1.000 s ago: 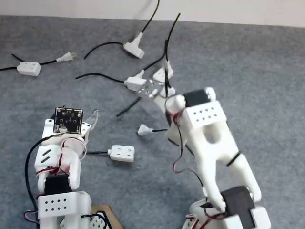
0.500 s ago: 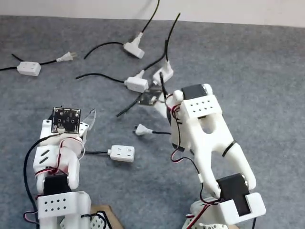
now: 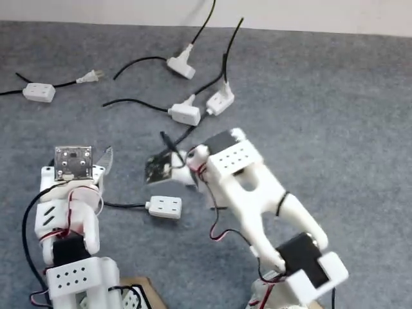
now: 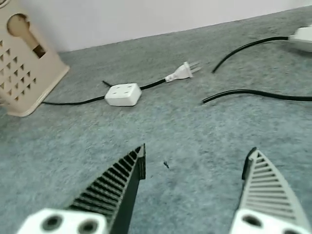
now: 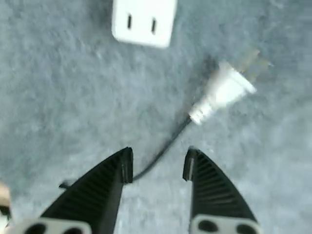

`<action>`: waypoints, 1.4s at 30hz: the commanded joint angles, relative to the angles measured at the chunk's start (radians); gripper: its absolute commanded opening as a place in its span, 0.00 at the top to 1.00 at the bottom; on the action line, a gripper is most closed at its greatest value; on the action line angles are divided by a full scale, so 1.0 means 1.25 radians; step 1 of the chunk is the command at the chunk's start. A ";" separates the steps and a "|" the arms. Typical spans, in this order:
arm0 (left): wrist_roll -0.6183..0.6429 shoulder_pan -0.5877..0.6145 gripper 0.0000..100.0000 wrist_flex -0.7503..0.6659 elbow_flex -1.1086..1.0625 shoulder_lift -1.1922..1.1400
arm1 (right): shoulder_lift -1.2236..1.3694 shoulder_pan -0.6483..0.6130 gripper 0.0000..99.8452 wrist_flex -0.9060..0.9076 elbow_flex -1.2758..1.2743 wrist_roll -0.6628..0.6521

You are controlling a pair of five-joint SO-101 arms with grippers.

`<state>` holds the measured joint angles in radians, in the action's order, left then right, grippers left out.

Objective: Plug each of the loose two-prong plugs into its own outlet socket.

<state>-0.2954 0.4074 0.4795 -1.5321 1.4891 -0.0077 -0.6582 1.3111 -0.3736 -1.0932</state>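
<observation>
High view: left gripper [image 3: 103, 156] sits lower left over bare carpet [image 3: 335, 129]. Right gripper [image 3: 159, 168] is mid-frame, just above the near socket [image 3: 164, 206]. Far socket [image 3: 38, 93] and a loose plug [image 3: 90, 78] lie upper left, apart and unmated. More white connectors [image 3: 185, 114] lie upper centre; can't tell if any are mated.

Left wrist view: left gripper [image 4: 196, 152] is wide open and empty. Far socket [image 4: 123, 94] and loose plug [image 4: 183, 72] lie upper centre, near each other but not joined.

Right wrist view: right gripper [image 5: 158, 157] is partly open with nothing clamped. The cord [image 5: 165, 146] of the second plug [image 5: 226, 87] runs between its fingers. That plug lies on the carpet centre right, apart from the near socket [image 5: 144, 22] at top, prongs not aimed at it.

Progress, as judged: no insertion confirmed. Both plug-socket pairs remain, and no plug is grasped yet.
</observation>
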 commanded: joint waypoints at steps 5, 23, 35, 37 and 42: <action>-0.033 0.031 0.68 -0.018 0.018 0.002 | 0.079 -0.008 0.82 -0.136 -0.008 0.161; -0.039 0.031 0.68 -0.020 0.004 0.002 | 0.095 -0.007 0.82 -0.226 0.045 0.449; -0.041 0.053 0.68 -0.020 0.007 0.002 | 0.169 -0.007 0.82 -0.277 0.039 0.448; -0.041 0.053 0.68 -0.020 0.007 0.002 | 0.169 -0.007 0.82 -0.267 0.039 0.449; -0.041 0.053 0.68 -0.020 0.007 0.002 | 0.169 0.002 0.82 -0.245 0.037 0.450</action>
<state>-0.3337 0.4657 0.4795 -1.5397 1.4891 0.2087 -0.6644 0.9874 -0.3414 -0.5424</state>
